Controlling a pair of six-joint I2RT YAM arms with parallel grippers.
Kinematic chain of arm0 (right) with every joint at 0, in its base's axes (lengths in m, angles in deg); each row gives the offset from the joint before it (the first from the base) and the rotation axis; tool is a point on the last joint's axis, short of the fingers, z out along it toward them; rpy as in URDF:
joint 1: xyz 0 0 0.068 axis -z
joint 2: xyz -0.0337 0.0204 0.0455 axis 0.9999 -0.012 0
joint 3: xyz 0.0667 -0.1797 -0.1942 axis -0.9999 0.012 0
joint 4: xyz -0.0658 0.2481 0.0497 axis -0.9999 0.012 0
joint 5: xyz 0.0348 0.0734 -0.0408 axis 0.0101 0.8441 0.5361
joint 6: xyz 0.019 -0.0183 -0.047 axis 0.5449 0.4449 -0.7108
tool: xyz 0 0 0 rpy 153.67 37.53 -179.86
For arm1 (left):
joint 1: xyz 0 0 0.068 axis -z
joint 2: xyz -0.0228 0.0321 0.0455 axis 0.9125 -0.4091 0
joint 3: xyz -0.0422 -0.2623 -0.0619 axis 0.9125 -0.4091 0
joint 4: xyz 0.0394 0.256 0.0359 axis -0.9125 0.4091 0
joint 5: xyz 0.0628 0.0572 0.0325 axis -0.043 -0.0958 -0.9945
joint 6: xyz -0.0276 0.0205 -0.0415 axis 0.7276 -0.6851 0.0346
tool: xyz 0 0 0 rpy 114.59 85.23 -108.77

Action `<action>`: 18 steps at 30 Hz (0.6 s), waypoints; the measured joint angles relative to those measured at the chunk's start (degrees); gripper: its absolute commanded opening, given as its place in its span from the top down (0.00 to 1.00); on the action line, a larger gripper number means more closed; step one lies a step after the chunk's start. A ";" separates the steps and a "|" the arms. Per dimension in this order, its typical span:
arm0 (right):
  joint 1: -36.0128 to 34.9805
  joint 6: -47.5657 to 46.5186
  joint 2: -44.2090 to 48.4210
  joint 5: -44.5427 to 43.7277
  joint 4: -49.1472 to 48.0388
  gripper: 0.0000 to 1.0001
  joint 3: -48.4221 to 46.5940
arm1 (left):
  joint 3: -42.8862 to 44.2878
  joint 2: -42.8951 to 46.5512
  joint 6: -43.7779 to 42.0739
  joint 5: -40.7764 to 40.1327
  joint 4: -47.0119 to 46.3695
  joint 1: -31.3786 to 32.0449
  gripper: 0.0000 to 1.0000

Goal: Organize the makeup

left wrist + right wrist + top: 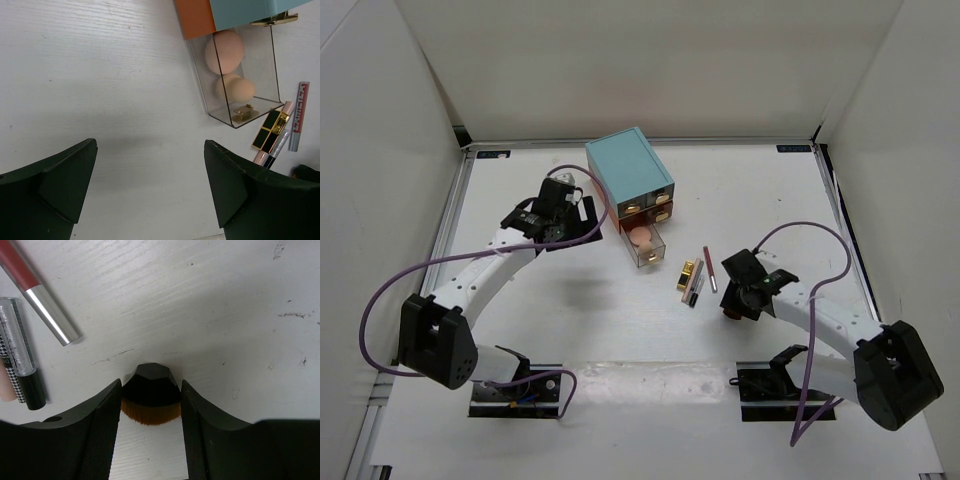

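My right gripper point(732, 303) is shut on a small black brush with brown bristles point(151, 381); both fingers press its sides, low over the table. To its left lie a red and silver stick point(44, 307) and a clear glitter tube with a black cap point(19, 360). In the top view a gold lipstick tube point(687, 273) and the red stick point(709, 267) lie beside them. Two peach sponges point(225, 50) sit in an open clear drawer point(653, 256). My left gripper point(150, 145) is open and empty over bare table, left of the drawer.
The teal drawer box point(630, 172) stands at the back centre, with a closed drawer above the open one. The black-and-gold tube point(270, 130) and other sticks lie just right of the drawer front. White walls enclose the table on three sides.
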 measured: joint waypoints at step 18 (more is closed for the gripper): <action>-0.22 -11.43 -1.62 5.66 -5.25 0.75 -14.08 | -0.15 1.09 0.00 -0.09 0.24 0.09 0.02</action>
